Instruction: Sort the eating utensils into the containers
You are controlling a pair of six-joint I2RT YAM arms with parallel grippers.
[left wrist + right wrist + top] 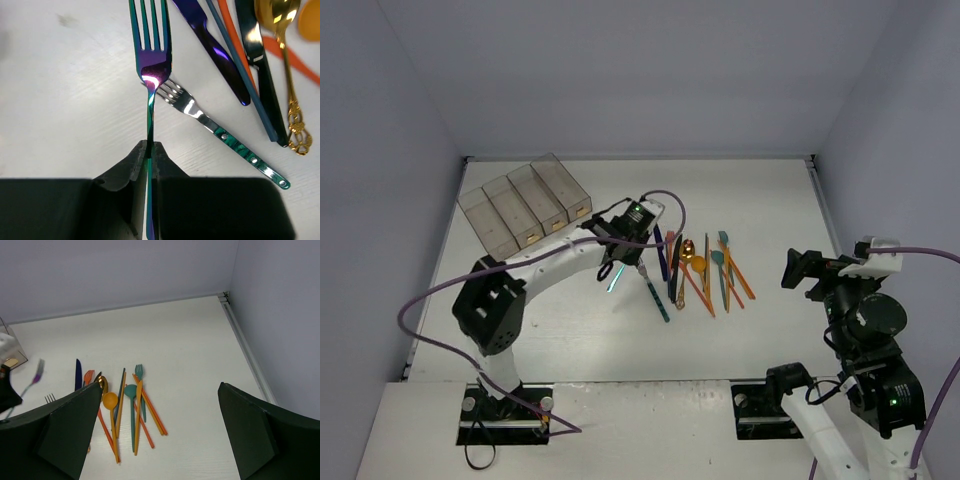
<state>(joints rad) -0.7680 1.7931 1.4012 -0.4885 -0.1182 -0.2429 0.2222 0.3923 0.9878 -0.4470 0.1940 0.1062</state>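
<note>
Our left fingers (136, 161) clamp the iridescent fork (151, 60) by its handle, just beside the other utensils (705, 270) on the desk (65, 90); our right fingers (65, 430) stand wide apart.

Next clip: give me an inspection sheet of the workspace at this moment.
Surface: white table, no spills seen.
Job's things: utensil pile loose at centre; containers at far left, no utensils visible inside.
Clutter: nothing seen.
Grippers: left gripper shut on the iridescent fork by its handle; right gripper open, holding nothing.
Cables: purple cables run along both arms.
Surroundings: plain pale walls on three sides.
</note>
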